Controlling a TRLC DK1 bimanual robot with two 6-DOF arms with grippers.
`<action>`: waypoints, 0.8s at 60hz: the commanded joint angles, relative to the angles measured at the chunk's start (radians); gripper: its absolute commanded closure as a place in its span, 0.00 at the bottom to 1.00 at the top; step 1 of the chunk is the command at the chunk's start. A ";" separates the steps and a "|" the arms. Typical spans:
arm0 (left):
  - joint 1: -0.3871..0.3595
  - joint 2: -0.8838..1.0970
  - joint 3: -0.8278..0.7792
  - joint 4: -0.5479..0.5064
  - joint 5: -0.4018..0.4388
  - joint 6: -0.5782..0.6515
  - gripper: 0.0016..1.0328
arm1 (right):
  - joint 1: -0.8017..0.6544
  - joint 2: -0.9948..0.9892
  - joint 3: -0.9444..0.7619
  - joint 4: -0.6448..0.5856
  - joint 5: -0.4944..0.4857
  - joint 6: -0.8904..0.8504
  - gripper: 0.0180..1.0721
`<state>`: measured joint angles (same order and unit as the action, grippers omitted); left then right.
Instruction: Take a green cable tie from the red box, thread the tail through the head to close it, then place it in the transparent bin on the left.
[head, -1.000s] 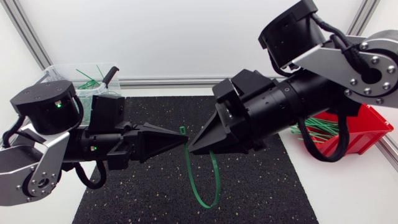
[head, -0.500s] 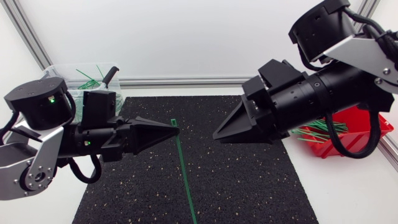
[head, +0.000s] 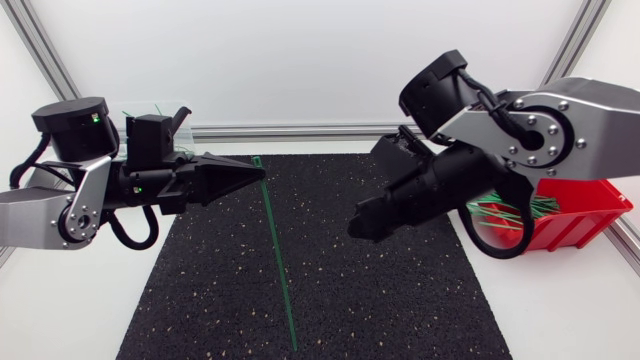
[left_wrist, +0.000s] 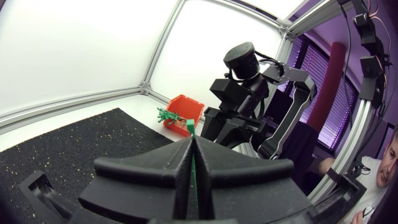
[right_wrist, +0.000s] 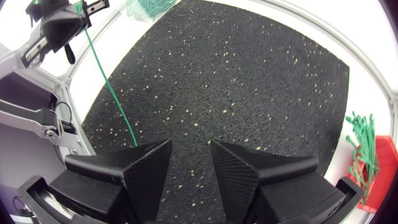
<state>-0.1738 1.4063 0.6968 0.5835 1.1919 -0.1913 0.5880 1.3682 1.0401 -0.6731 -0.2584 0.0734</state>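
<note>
A green cable tie (head: 278, 260) hangs straight and unlooped from my left gripper (head: 258, 170), which is shut on its upper end over the left half of the black mat (head: 400, 300). In the left wrist view the tie (left_wrist: 192, 171) shows as a thin green strip pinched between the closed fingers. My right gripper (head: 358, 228) hovers over the mat's right half, apart from the tie, its fingers open with nothing between them (right_wrist: 189, 163). The red box (head: 575, 220) with several green ties stands behind my right arm. The transparent bin (head: 150, 112) sits behind my left arm.
The black mat covers the middle of the white table. An aluminium frame rail (head: 300, 130) runs along the far edge. The red box (left_wrist: 184, 115) is seen beside my right arm in the left wrist view.
The tie was bent in a loop between both grippers; the right gripper let go, opened and drew back right. The tie sprang straight, and the left gripper carried it towards the far left.
</note>
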 joint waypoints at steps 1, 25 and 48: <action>0.020 0.048 0.053 -0.001 0.020 0.052 0.97 | 0.047 0.008 -0.035 0.043 0.073 -0.106 0.51; 0.028 0.201 0.168 -0.028 0.026 0.110 0.97 | 0.322 -0.004 -0.153 0.302 0.504 -0.537 0.41; 0.011 0.244 0.264 -0.287 0.040 0.289 0.97 | 0.386 0.068 -0.244 0.544 0.587 -0.940 0.27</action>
<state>-0.1532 1.6295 0.9134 0.3519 1.2160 0.0193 0.9619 1.4059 0.8509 -0.1963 0.2939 -0.7479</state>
